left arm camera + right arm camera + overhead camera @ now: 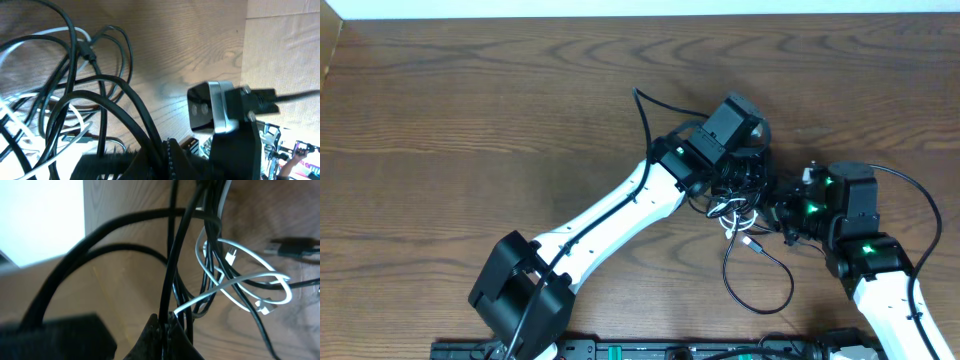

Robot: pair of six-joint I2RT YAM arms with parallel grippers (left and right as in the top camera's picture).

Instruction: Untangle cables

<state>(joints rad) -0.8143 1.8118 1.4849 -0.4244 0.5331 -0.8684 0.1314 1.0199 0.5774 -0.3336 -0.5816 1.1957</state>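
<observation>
A knot of black and white cables (pixel 730 207) is held up over the wooden table between my two grippers. My left gripper (pixel 738 178) sits over the knot's upper side, and in the left wrist view it (pixel 167 155) is shut with thick black cables (pixel 135 102) running between the jaws. A white cable (pixel 55 31) curves behind them. My right gripper (pixel 778 212) meets the knot from the right. In the right wrist view it (pixel 165 325) is shut on a taut black cable (pixel 172 270). A white cable (pixel 222 286) loops beside it, and a black plug (pixel 282 247) lies on the table.
One black cable trails out of the knot in a loop towards the front edge, its plug end (pixel 752 243) near the knot. The right arm's camera housing (pixel 210 107) stands close to the left gripper. A black rail (pixel 620 350) runs along the table's front.
</observation>
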